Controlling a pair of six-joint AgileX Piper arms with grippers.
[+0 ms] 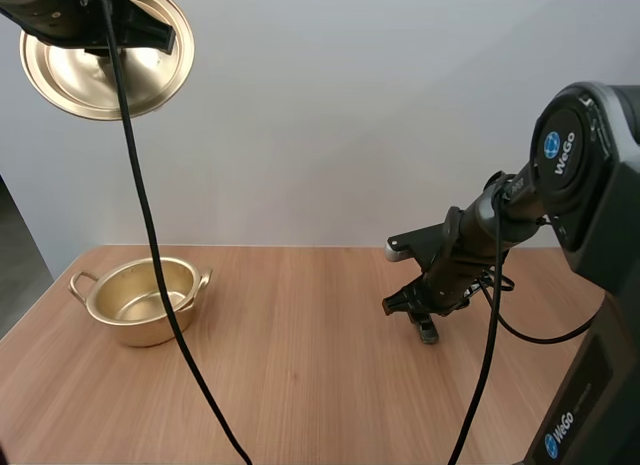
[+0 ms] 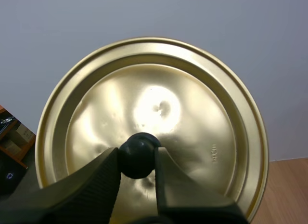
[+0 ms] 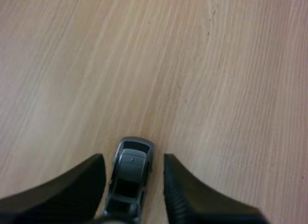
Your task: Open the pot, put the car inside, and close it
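My left gripper (image 2: 137,159) is shut on the black knob (image 2: 137,149) of the gold lid (image 2: 192,103). It holds the lid (image 1: 70,80) high in the air above the table's left side, tilted on edge. The gold pot (image 1: 140,300) stands open on the table at the left, and nothing shows inside it. A small grey toy car (image 3: 130,178) sits on the wood between the fingers of my right gripper (image 3: 134,159), which is open with a gap on each side of the car. In the high view the right gripper (image 1: 420,310) is low over the car (image 1: 429,331), right of centre.
The wooden table (image 1: 300,365) stretches bare between the pot and the car. A plain wall stands behind its far edge. The pot's two loop handles (image 1: 80,282) stick out at its sides.
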